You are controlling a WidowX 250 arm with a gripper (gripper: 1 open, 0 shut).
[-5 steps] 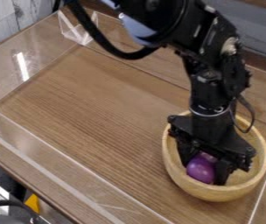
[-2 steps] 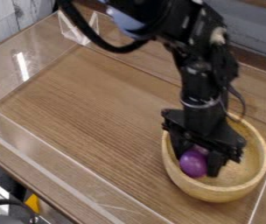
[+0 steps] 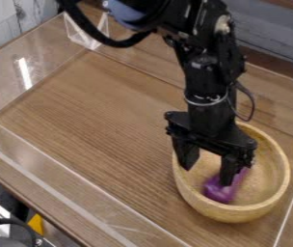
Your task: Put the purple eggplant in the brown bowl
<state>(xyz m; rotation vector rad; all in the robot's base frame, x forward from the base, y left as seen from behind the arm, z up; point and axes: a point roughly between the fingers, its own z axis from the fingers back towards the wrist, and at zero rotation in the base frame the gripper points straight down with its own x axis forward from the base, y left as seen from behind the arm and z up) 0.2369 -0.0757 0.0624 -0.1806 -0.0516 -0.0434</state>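
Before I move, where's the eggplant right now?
In the camera view, the eggplant lies inside the brown bowl at lower right, just below the open gripper.

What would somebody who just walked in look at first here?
Probably the big black robot gripper, hanging open over the right side of the table, at the end of its dark arm. Next, the round light-brown bowl just below it, with the shiny purple eggplant lying inside.

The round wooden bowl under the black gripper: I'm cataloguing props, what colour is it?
Light brown round wooden bowl, seen best in the camera view.
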